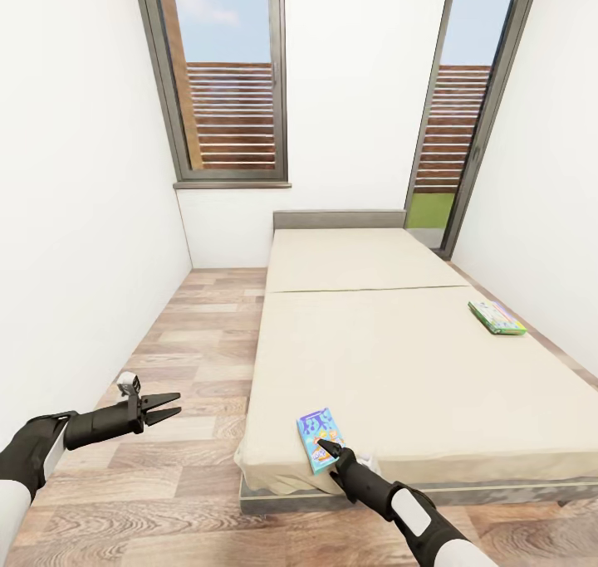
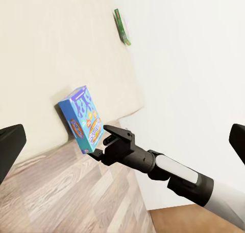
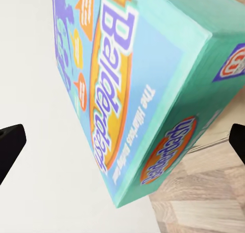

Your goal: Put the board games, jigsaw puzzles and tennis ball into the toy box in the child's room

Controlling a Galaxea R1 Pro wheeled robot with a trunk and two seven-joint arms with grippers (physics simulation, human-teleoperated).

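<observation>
Scene: narrow white room, wood floor, bed ran up the middle toward two tall windows.
Blue board game: lay flat at the bed's near corner, lower middle of the head view, part of it past the mattress edge by the look of the left wrist view.
Green-edged board game: sat near the bed's right edge, well apart from the blue one.
Right end effector: right at the near end of the blue box. Fingers were spread wide in its own wrist view, box between them, nothing clamped yet. Whether the tips touched the box, couldn't tell.
Left end effector: hung over the floor at lower left, jaws apart, holding nothing.
Step, my guess: lining up a grab on the blue game, so the task had barely started.
What could go wrong: the box was thin and on a soft mattress corner, so pushing in before closing could've nudged it off onto the floor. A pinch on just the end might've let it droop or slip when lifted.
</observation>
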